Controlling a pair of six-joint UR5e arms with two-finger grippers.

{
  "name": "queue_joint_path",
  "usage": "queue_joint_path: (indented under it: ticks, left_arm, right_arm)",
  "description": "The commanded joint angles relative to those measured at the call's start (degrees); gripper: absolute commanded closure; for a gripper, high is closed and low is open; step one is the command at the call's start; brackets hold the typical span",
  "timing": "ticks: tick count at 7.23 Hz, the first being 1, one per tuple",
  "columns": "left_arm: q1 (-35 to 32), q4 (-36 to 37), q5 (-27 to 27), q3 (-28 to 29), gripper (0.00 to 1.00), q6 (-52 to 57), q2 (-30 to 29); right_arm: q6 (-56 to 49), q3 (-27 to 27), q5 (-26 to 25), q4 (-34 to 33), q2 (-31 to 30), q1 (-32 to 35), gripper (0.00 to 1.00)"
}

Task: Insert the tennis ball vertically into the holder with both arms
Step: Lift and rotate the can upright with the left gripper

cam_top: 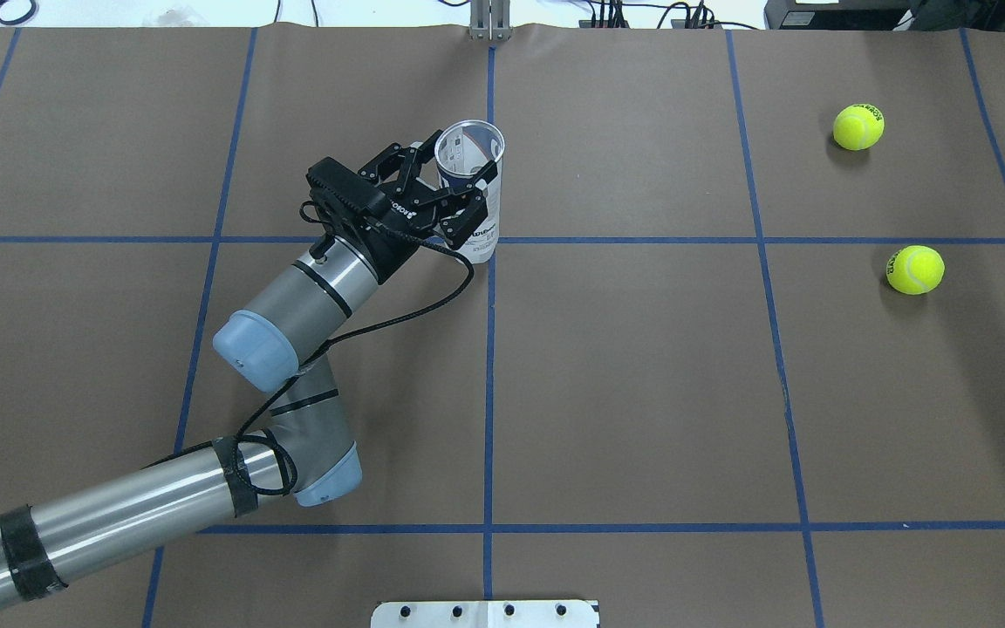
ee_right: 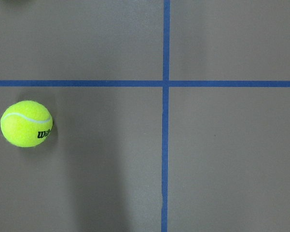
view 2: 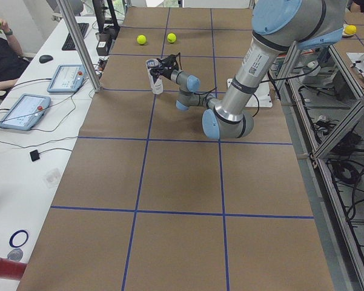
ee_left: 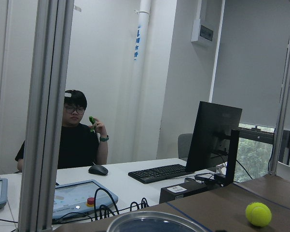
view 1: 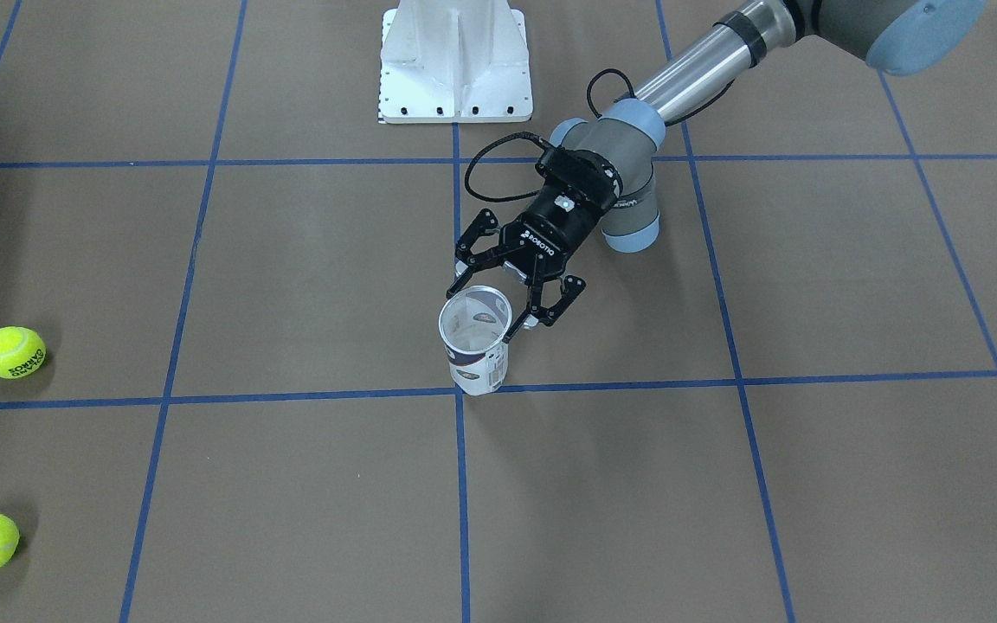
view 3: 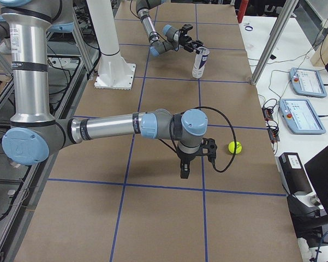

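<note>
The holder (cam_top: 476, 234) is held upright just above the counter (cam_top: 642, 392) with its long axis vertical and its open, metal-rimmed mouth pointing straight up. Its base is at the blue tape (cam_top: 642, 240) crossing toward 12 o'clock from the counter's centre in the overhead view. My left tool (cam_top: 454, 190) reaches in level from the holder's 8 o'clock side and is clamped on the upper wall, one finger on each flank just below the rim. My right tool (view 3: 184, 172) hangs pointing down over the counter with a tennis ball (view 3: 234, 147) near its 2 o'clock in the right side view; I cannot tell whether its fingers are apart or together.
</note>
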Motion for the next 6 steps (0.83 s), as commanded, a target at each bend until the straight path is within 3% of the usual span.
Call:
queue_joint_path:
  ticks: [1,3,5,6]
  left_arm:
    - [0.51,-0.88,0.02,0.15,0.93,0.37,0.01]
    - [1.21,-0.79,0.02,0.24,0.78,0.99,0.10]
    - [1.65,-0.53,-0.07,0.24,0.75,0.99,0.89]
    - [1.65,-0.44,0.01,0.24,0.64,1.08,0.89]
  right_arm:
    - [0.00,-0.05,-0.09,0.00,0.00,0.00,0.00]
    - [0.00,-0.05,-0.09,-0.09,-0.09,0.00,0.00]
    - [0.00,-0.23,-0.09,-0.09,-0.09,0.00,0.00]
    - [0.00,-0.31,-0.09,-0.09,-0.09,0.00,0.00]
